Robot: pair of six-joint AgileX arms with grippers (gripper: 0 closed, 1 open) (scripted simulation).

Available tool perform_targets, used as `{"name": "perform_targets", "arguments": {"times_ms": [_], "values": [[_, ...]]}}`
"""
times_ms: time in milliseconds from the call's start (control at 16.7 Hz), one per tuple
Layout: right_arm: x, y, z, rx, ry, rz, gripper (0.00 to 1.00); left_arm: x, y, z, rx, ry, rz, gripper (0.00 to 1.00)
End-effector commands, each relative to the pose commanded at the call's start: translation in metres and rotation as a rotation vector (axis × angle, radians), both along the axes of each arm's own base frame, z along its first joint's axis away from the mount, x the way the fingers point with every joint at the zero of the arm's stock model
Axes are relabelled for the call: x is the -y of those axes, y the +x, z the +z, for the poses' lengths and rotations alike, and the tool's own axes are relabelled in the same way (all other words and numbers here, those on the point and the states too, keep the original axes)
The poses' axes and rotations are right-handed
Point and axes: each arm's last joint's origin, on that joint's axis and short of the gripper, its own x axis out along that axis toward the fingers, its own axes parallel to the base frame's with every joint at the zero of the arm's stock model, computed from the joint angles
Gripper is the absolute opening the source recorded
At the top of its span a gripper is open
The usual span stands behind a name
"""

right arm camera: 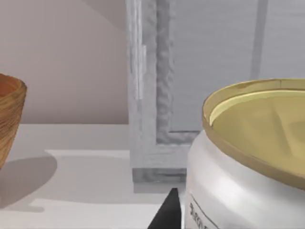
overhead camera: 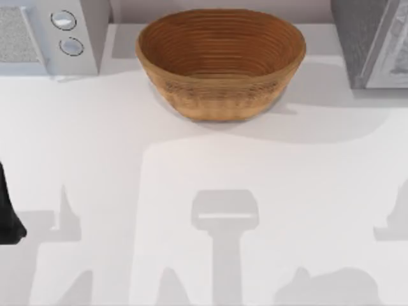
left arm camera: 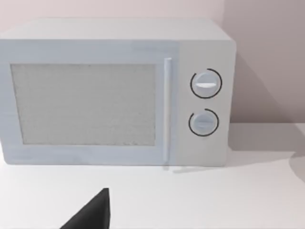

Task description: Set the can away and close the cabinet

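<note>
The can (right arm camera: 248, 162) loomed right before the right arm's wrist camera, close to the grey cabinet (right arm camera: 200, 71) at the table's far right; whether that claw held it could not be told. The left arm (overhead camera: 7, 213) sat at the left edge, facing the microwave (left arm camera: 114, 93). A woven basket (overhead camera: 220, 60) stood far centre.

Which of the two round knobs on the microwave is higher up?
The upper knob on the microwave, with a white bar across it; the lower knob sits directly beneath.
</note>
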Motion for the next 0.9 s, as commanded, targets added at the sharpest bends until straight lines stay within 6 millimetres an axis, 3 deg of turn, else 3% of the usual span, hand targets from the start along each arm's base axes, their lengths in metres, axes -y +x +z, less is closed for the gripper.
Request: {"name": "perform_targets", "arguments": {"times_ms": [540,720,900], "values": [[0.001,-0.001,0.000,0.000,0.002,0.002,0.00,0.000,0.000,0.000,0.000,0.000,0.000,1.00],[0.000,-0.002,0.023,0.000,0.002,0.002,0.00,0.000,0.000,0.000,0.000,0.000,0.000,1.00],[-0.002,0.000,0.066,0.000,0.001,0.001,0.00,0.000,0.000,0.000,0.000,0.000,0.000,1.00]]}}
